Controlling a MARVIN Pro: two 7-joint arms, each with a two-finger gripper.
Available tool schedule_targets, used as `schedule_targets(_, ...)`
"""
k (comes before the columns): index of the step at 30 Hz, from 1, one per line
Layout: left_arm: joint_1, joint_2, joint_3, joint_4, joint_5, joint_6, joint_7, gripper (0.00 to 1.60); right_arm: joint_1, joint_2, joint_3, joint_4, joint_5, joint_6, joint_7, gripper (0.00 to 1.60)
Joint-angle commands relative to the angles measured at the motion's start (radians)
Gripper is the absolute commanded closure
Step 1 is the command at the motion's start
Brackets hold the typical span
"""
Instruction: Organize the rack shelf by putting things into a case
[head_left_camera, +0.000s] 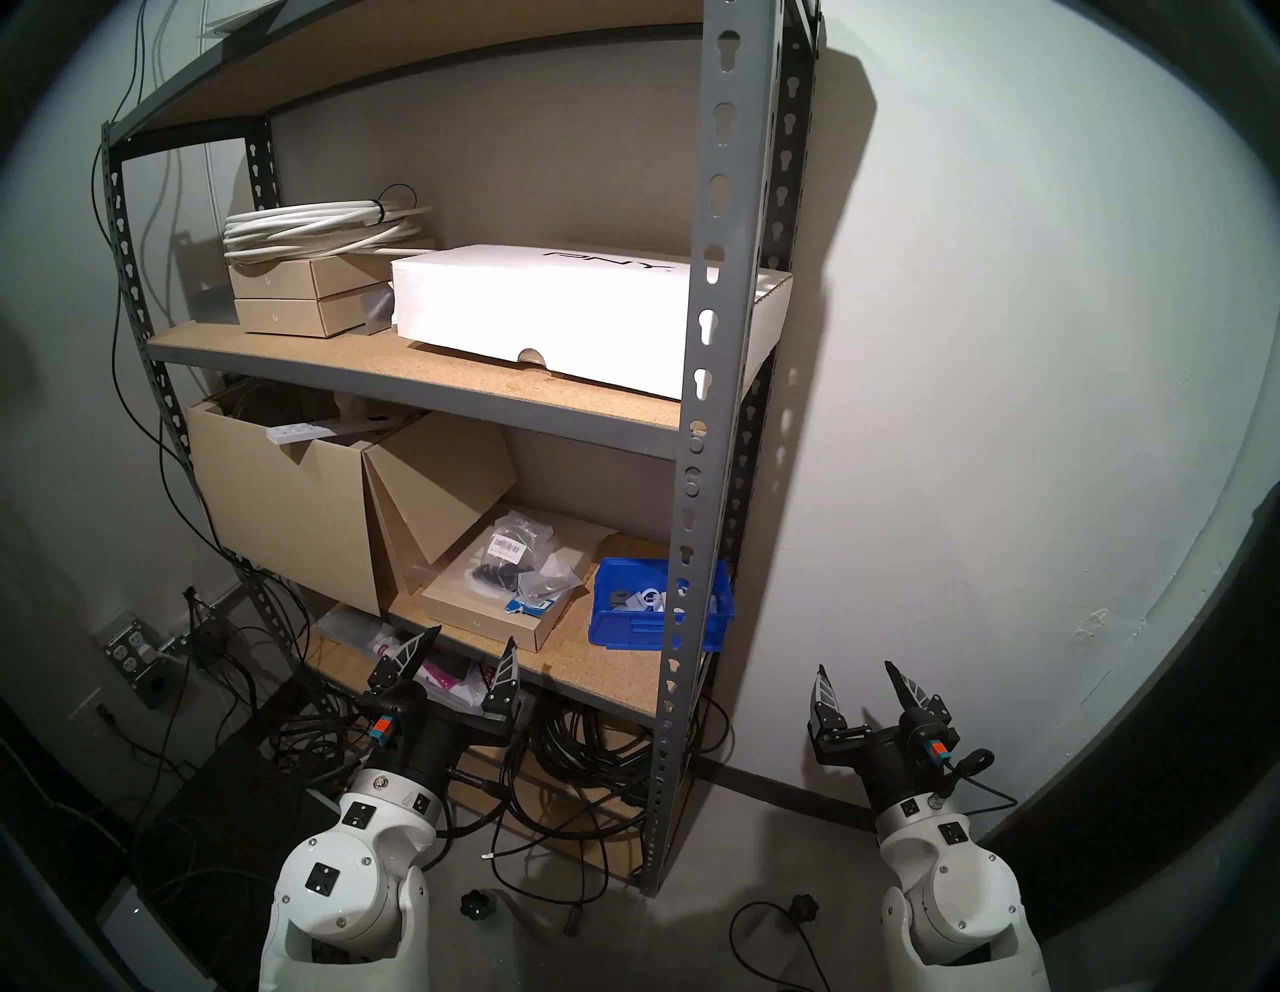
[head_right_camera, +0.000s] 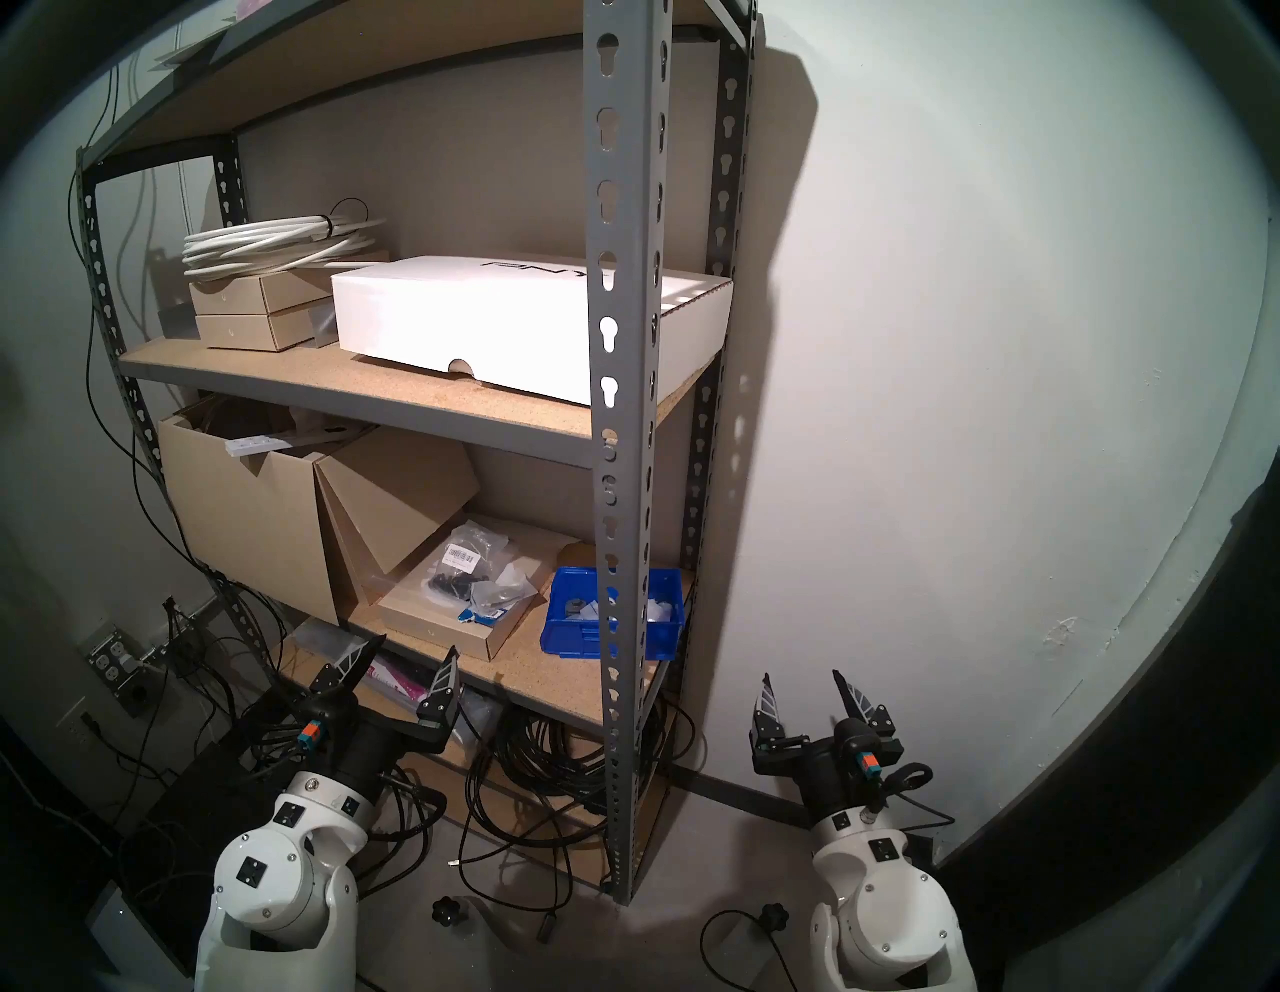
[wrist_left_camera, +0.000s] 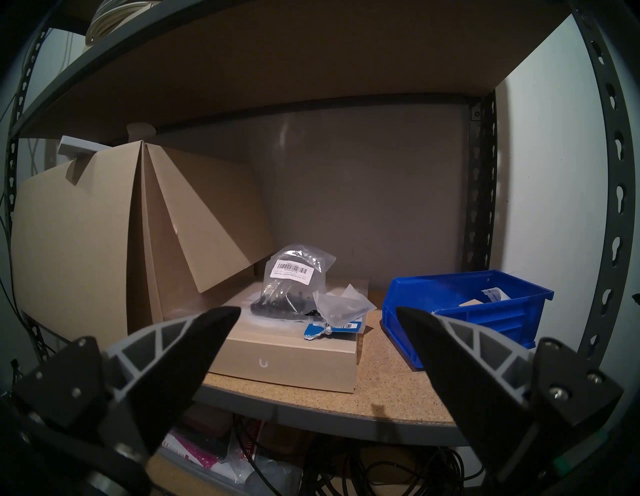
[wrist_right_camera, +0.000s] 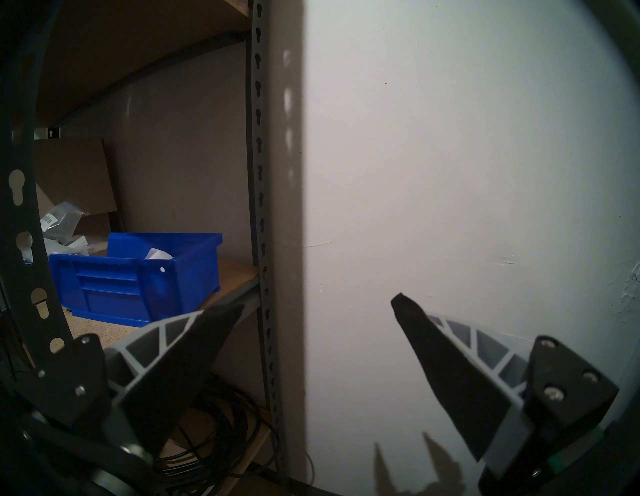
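Left wrist view: shelf opening free at 12 o'clock. Open cardboard box (wrist_left_camera: 114, 242) blocks 9–10; blue bin (wrist_left_camera: 485, 311) at 3; flat tan box (wrist_left_camera: 294, 356) dead centre. Front upright (head_left_camera: 706, 415) stands right of the bin.

- One tall grey metal rack shelf (head_left_camera: 713, 388)
- One small bright blue plastic open-top bin (wrist_left_camera: 464, 311)
- Two crinkly clear plastic bags: labelled bag (wrist_left_camera: 294, 287), smaller bag (wrist_left_camera: 341, 308)
- Three flat brown cardboard boxes (head_left_camera: 305, 298)
- One white flat cardboard box (head_left_camera: 547, 312)
- Two open grippers: left gripper (head_left_camera: 471, 648), right gripper (head_left_camera: 859, 675)

Dim room, hard shadows, fisheye vignette
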Motion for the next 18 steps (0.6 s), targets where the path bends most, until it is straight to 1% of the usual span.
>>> schedule_targets(1, -0.002, 0.012, -0.003, -0.017, 0.004, 0.004, -0.010, 0.00, 0.002, 0.000, 0.000, -0.018, 0.000, -0.003, 0.000, 0.00)
schedule_targets(3, -0.005, 0.011, -0.009, -0.014, -0.001, -0.001, -0.009, 0.00, 0.002, 0.000, 0.000, -0.018, 0.000, -0.003, 0.000, 0.00)
schedule_targets(4, -0.009, 0.032, -0.016, -0.009, -0.017, 0.003, -0.037, 0.00, 0.002, 0.000, 0.000, -0.017, 0.000, -0.003, 0.000, 0.00)
schedule_targets(5, -0.013, 0.027, -0.023, -0.005, -0.024, 0.003, -0.033, 0.00, 0.002, 0.000, 0.000, -0.017, 0.000, -0.003, 0.000, 0.00)
schedule_targets(7, -0.026, 0.045, -0.037, 0.008, -0.038, 0.002, -0.054, 0.00, 0.002, 0.000, 0.000, -0.017, 0.000, -0.003, 0.000, 0.00)
schedule_targets(8, -0.036, 0.042, -0.044, 0.019, -0.044, 0.000, -0.051, 0.00, 0.002, 0.000, 0.000, -0.017, 0.000, -0.003, 0.000, 0.00)
schedule_targets(14, -0.101, 0.085, -0.062, 0.085, -0.050, -0.018, -0.089, 0.00, 0.002, 0.000, 0.000, -0.017, 0.000, -0.003, 0.000, 0.00)
schedule_targets(18, -0.150, 0.108, -0.068, 0.122, -0.061, -0.002, -0.114, 0.00, 0.002, 0.000, 0.000, -0.016, 0.000, -0.003, 0.000, 0.00)
